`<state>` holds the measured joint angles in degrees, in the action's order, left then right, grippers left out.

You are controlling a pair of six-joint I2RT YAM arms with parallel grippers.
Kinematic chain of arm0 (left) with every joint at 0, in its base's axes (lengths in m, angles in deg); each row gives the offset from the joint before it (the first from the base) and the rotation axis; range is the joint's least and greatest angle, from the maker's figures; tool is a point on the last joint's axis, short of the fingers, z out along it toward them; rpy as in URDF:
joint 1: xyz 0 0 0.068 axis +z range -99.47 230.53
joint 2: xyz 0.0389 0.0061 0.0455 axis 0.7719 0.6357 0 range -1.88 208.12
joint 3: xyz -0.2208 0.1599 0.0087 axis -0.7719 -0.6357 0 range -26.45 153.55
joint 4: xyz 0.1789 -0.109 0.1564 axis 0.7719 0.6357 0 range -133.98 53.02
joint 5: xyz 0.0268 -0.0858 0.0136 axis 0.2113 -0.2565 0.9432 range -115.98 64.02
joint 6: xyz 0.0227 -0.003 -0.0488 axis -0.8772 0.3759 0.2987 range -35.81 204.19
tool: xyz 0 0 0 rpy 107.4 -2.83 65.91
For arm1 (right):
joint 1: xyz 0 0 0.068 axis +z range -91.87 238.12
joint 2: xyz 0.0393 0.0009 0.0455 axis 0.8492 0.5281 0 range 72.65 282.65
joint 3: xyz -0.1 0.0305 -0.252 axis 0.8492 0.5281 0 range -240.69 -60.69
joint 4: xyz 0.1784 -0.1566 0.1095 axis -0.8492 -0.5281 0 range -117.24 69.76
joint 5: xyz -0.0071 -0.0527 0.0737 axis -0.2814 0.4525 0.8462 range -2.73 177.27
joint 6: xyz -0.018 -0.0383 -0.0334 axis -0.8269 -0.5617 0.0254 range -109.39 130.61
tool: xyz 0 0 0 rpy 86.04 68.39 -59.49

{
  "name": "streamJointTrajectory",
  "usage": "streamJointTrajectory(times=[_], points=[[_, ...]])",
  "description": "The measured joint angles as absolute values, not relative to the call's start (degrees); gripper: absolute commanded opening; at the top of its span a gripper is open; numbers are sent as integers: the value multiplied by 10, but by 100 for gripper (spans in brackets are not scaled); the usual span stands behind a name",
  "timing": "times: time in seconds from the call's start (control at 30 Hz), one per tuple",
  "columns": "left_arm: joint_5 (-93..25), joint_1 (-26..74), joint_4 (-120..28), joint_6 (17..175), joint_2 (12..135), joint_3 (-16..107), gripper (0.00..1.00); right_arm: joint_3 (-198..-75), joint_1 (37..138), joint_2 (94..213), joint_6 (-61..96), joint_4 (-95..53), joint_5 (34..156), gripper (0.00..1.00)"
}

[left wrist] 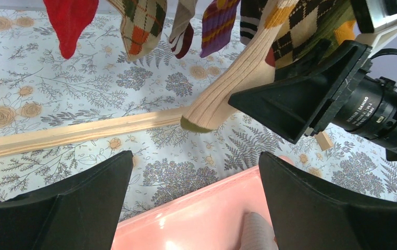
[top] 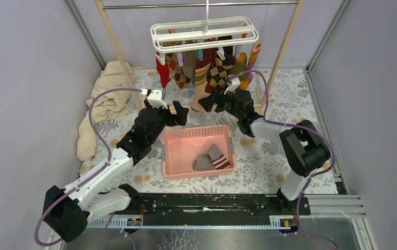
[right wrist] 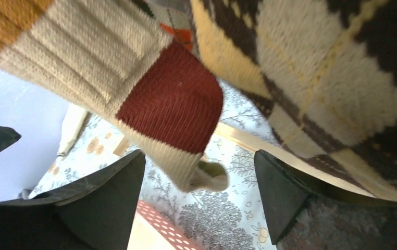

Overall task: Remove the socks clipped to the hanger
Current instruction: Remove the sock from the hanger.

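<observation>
While the beige ribbed sock with a dark red heel hangs from the white plastic bar hanger, close your open right gripper on it and tug down gently; your left gripper is open and empty too.

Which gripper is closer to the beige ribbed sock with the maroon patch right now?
Right. The right gripper is open just beside the beige ribbed sock, whose toe hangs lower than its fingers. The left gripper is a little nearer the bases, open over the pink basket's far rim.

White-and-black arms (black wedge fingers) carry looping purple cables.
</observation>
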<state>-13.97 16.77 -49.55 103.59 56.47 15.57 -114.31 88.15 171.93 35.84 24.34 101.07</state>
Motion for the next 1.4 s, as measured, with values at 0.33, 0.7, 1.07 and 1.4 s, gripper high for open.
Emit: streamJointTrajectory(times=[0.33,0.7,1.07,1.4], points=[[-144,168,-495,1035,565,156,99,-1143,879,1739,440,340,1102,25],[-161,168,-496,1038,557,145,99,-1153,882,1710,476,326,1122,0],[-200,168,-519,1047,524,93,99,-1196,943,1612,483,239,1117,0],[-222,168,-545,1053,481,81,99,-1248,1006,1601,459,145,1098,0]])
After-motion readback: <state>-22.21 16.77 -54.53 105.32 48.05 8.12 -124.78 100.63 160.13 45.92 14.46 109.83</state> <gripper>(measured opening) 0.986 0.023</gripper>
